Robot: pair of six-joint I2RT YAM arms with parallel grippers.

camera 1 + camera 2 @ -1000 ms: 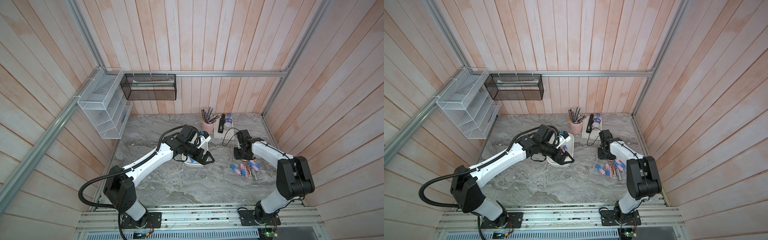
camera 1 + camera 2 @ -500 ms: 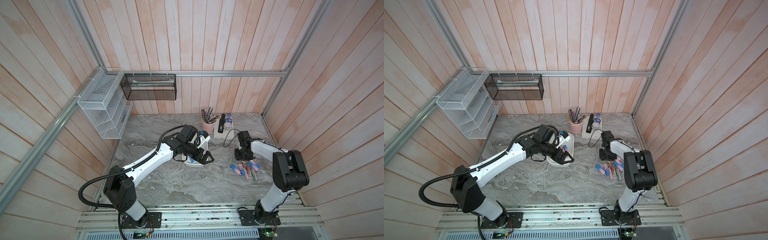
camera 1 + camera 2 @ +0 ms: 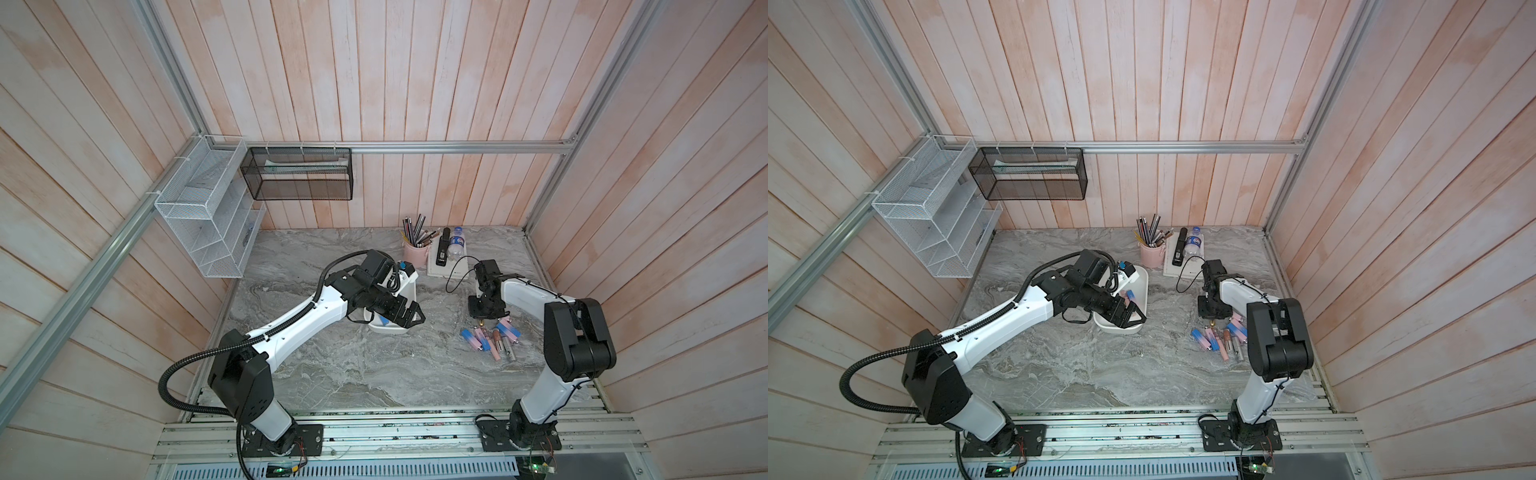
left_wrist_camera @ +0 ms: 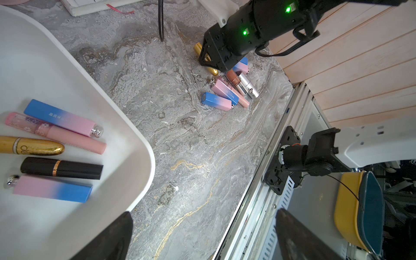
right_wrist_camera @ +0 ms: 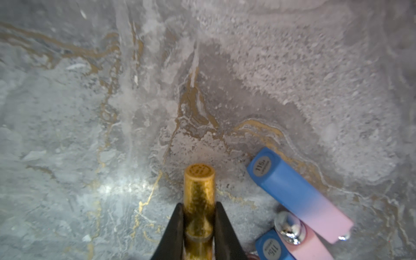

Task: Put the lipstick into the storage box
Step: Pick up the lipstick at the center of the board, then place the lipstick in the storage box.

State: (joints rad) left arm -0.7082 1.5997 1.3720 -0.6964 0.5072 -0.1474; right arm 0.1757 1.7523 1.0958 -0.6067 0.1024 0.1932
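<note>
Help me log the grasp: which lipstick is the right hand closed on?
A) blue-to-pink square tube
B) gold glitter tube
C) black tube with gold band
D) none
B: the right wrist view shows the right hand clamped on the gold glitter lipstick tube.

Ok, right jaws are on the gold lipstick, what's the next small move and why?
Probably lift straight up: the jaws of the right gripper are shut on the gold lipstick, low beside the loose lipsticks, and the storage box sits across the table.

Glossy gold lipstick (image 5: 199,191); smooth plastic storage box (image 4: 56,67).
</note>
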